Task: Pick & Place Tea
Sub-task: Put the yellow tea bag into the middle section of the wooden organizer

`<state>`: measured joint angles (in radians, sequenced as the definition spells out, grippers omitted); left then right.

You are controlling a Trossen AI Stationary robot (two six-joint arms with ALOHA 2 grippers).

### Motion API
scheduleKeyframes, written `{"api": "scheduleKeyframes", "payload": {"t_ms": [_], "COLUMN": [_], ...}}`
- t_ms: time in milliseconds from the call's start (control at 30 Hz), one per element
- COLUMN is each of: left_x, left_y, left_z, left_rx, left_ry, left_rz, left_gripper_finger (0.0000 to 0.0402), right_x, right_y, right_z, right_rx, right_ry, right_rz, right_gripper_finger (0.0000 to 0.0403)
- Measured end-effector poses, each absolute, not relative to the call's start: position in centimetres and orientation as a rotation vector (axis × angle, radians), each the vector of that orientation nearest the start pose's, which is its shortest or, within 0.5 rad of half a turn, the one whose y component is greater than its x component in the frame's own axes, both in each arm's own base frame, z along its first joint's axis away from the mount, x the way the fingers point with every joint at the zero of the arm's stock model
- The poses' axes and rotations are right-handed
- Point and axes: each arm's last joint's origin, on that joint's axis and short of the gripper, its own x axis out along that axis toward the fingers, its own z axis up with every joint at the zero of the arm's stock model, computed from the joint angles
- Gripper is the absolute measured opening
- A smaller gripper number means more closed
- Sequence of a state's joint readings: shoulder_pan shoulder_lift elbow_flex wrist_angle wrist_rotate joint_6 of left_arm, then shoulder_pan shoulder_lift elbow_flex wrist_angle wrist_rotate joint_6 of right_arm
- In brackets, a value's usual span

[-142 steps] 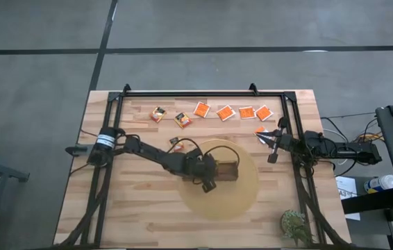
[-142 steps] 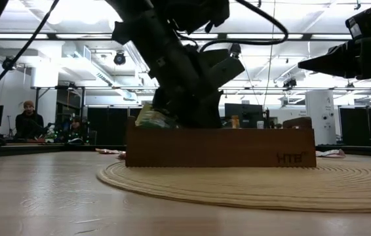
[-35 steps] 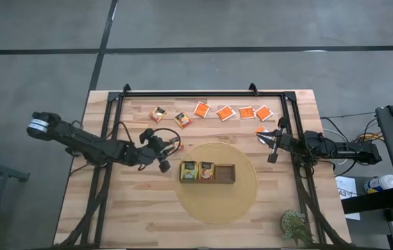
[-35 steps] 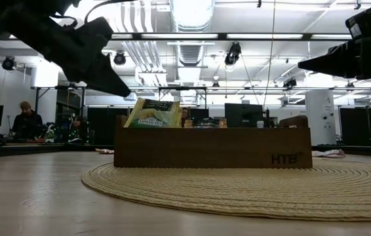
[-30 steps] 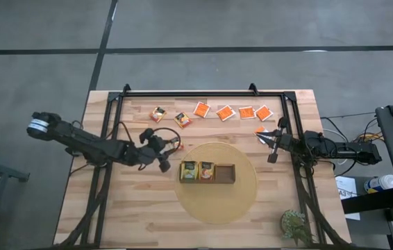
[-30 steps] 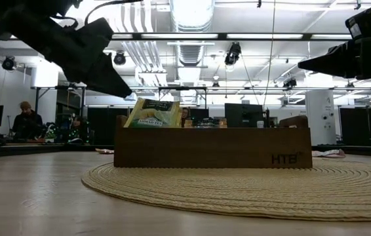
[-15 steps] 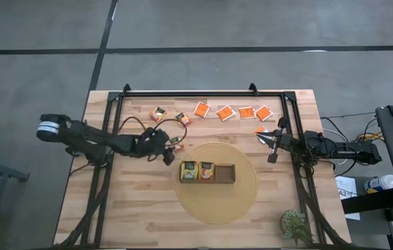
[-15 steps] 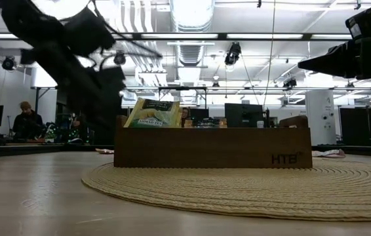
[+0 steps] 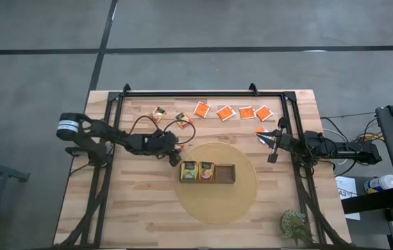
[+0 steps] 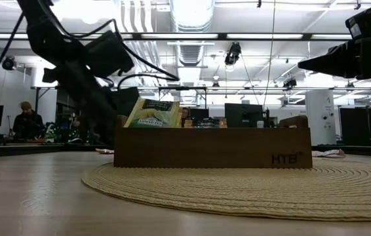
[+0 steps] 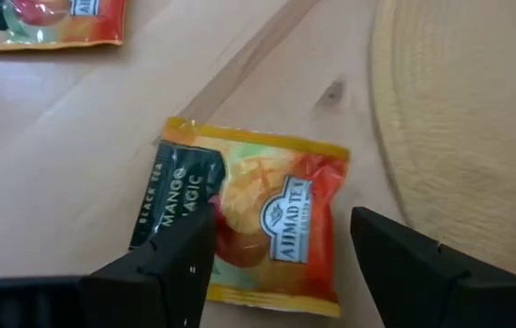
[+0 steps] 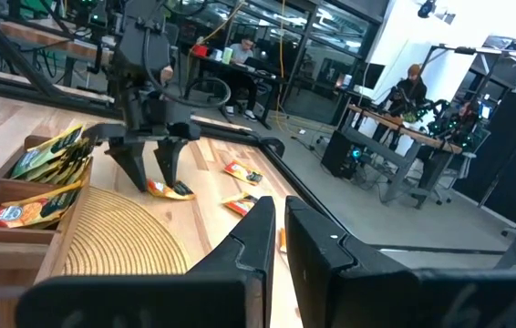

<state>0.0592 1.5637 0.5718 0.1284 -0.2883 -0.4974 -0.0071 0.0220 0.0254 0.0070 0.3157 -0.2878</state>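
A yellow-orange tea sachet with a dark label lies flat on the wooden table, just off the round woven mat. My left gripper is open and slants down over it, one finger on either side. The brown tray stands on the mat. It holds a green-and-yellow sachet in its left compartment and a yellow-orange one in the middle. More sachets lie in a row near the far edge. My right gripper waits shut at the right.
A black metal frame runs along the table's far edge and down both sides. Two yellow-orange sachets lie at the far left of the row. A small plant stands at the near right corner. People sit at desks beyond the table.
My left gripper has swung toward the tray and come down, tipping more steeply, until it stands over the yellow-orange sachet beside the mat. The sachet and the tray have kept their places.
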Motion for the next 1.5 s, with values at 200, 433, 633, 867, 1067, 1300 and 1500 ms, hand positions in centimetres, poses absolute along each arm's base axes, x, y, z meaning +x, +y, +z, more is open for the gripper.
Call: {"api": "scheduleKeyframes", "payload": {"t_ms": [200, 433, 633, 867, 1067, 1300, 1500], "left_x": [27.7, 28.9, 28.5, 27.3, 26.9, 28.1, 29.8], "left_y": [3.1, 3.3, 2.9, 1.6, 0.0, -3.1, -6.3], "left_z": [10.9, 11.8, 13.5, 15.2, 17.5, 20.5, 23.0], "left_rx": [-0.333, -0.329, -0.327, -0.192, -0.098, 0.064, 0.154], "left_ry": [0.835, 0.889, 0.872, 0.846, 0.741, 0.628, 0.527], "left_rz": [0.572, 0.552, 0.55, 0.664, 0.66, 0.614, 0.559], "left_gripper_finger": [0.0231, 0.0087, 0.0021, 0.0022, 0.0021, 0.002, 0.0022], "right_x": [9.6, 9.6, 9.6, 9.6, 9.6, 9.6, 9.6], "right_y": [-1.0, -1.0, -1.0, -1.0, -1.0, -1.0, -1.0], "right_z": [17.1, 17.1, 17.1, 17.1, 17.1, 17.1, 17.1], "right_rx": [-0.284, -0.284, -0.284, -0.284, -0.284, -0.284, -0.284], "right_ry": [0.037, 0.037, 0.036, 0.037, 0.036, 0.037, 0.036], "right_rz": [-0.322, -0.322, -0.322, -0.322, -0.322, -0.322, -0.322], "right_gripper_finger": [0.0027, 0.0027, 0.0027, 0.0027, 0.0027, 0.0027, 0.0027]}}
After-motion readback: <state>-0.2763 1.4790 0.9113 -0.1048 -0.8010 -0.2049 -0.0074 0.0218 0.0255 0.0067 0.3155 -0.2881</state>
